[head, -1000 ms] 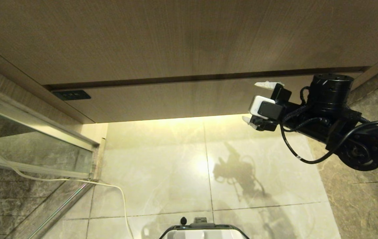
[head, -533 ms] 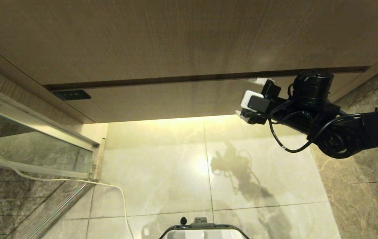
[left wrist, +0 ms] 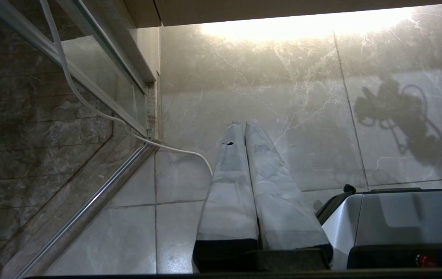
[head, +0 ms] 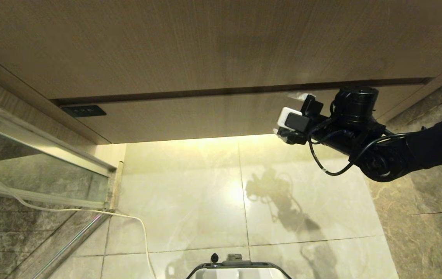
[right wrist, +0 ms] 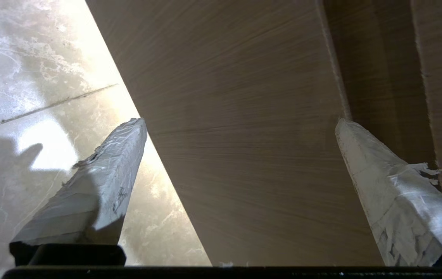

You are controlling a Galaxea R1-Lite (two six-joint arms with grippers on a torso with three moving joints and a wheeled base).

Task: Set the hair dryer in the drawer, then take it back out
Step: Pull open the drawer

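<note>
Drawer (head: pixel 213 116) is closed: wood-grain front flush under the taller plain panel (head: pixel 205 42), dark label (head: pixel 83 111) at its left end. Hair dryer not visible in any view; can't tell where it is.

Right end effector (head: pixel 289 114) sits at the right part of the drawer front, fingers spread wide, holding nothing. Right wrist view: one fingertip (right wrist: pixel 128 135) is past the drawer's lower edge, over the lit floor (right wrist: pixel 19 77); the other fingertip (right wrist: pixel 351 135) is at the dark gap between drawer top and the panel above. So the drawer front lies between the two fingers, spanned bottom edge to top. Contact with the front: can't tell.

Left end effector (left wrist: pixel 240 126) is parked low, pointing at the floor tiles, fingers pressed together, nothing pinched. Robot base (left wrist: pixel 391 217) just beside it.

White cable (head: pixel 89 211) runs across the floor on the left by the glass door frame (head: pixel 50 155), well apart from the right end effector.
</note>
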